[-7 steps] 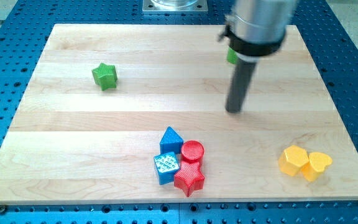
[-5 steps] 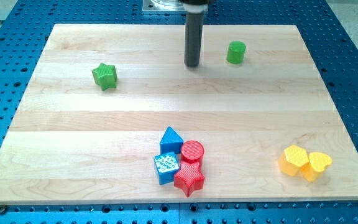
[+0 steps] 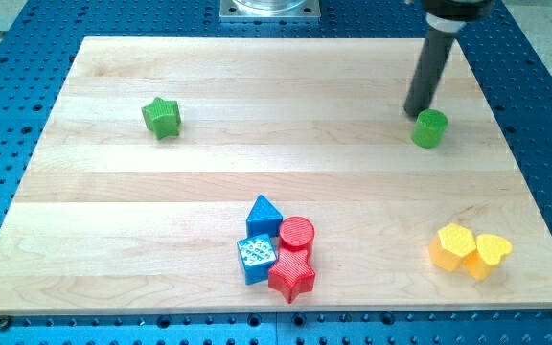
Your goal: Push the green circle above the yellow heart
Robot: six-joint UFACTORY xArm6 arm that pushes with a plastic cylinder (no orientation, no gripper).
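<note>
The green circle [image 3: 429,128] sits on the wooden board at the view's upper right. My tip [image 3: 416,113] rests just above and to the left of it, touching or nearly touching its edge. The yellow heart [image 3: 489,254] lies at the view's lower right, well below the green circle and somewhat to its right. A yellow hexagon [image 3: 453,245] touches the heart's left side.
A green star [image 3: 161,117] lies at the upper left. A cluster at the bottom centre holds a blue triangle [image 3: 264,212], a red circle [image 3: 297,233], a blue cube [image 3: 256,258] and a red star [image 3: 292,276]. The board's right edge [image 3: 516,144] is near.
My tip swung from the top centre to the upper right. The green circle has moved right and down from near the top edge toward the yellow heart.
</note>
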